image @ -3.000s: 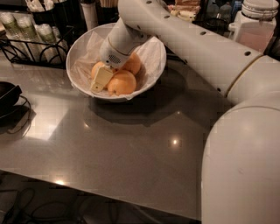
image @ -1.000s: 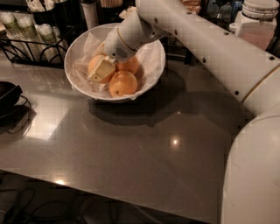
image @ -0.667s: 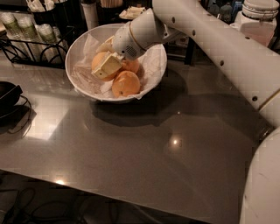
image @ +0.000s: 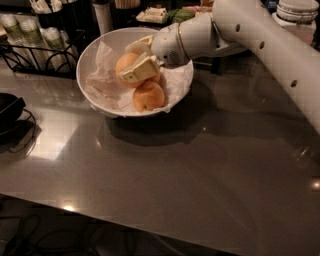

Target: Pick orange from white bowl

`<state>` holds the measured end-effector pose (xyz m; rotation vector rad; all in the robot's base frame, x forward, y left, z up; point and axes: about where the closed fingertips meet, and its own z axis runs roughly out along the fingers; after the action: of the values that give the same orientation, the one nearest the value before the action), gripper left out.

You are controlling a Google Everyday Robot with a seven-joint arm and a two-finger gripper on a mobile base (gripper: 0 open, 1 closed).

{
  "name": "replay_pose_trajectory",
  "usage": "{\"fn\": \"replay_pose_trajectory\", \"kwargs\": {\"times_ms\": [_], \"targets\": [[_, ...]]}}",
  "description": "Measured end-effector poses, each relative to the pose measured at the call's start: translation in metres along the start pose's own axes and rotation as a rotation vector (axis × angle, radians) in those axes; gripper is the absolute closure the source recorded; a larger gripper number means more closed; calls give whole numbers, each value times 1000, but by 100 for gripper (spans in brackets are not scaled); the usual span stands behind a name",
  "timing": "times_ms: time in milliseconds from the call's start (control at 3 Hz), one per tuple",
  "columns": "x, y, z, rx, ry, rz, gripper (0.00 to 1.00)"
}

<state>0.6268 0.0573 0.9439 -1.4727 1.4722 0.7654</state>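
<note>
Camera view, left edge first: what was there?

A black object (image: 7, 113) sat at the near left edge of the grey table (image: 175, 180). At the far left stood a black wire rack (image: 30, 52) holding pale cups.

And moving right from that?

The white bowl (image: 93, 50) stood on the table just beside the rack, on the far side. It was lined with crinkled white paper (image: 102, 84). A tall white cup (image: 104, 17) stood behind it.

Where was the fruit?

Inside the bowl. One orange (image: 125, 64) lay toward the middle, and a second orange (image: 148, 96) lay against its near right side, resting on the paper.

And the gripper?

The gripper (image: 131, 61) was inside the bowl, reaching in from the right over the far rim. Its two cream fingers (image: 141, 69) were closed together beside the first orange. Whether that orange was touching the paper, I could not tell.

What lay to the right of the bowl?

The white arm (image: 260, 35) ran from the gripper's wrist toward the right edge, above the table. A white lidded jar (image: 300, 12) stood at the far right corner, partly behind the arm.
</note>
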Motion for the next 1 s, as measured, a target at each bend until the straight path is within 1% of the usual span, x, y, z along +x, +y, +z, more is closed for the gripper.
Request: {"fn": "replay_pose_trajectory", "kwargs": {"times_ms": [333,667,1000], "targets": [[-17,2,-32,39,-60,-26,100],[-17,2,-32,39,-60,-26,100],[-17,2,-32,39,-60,-26,81]]}}
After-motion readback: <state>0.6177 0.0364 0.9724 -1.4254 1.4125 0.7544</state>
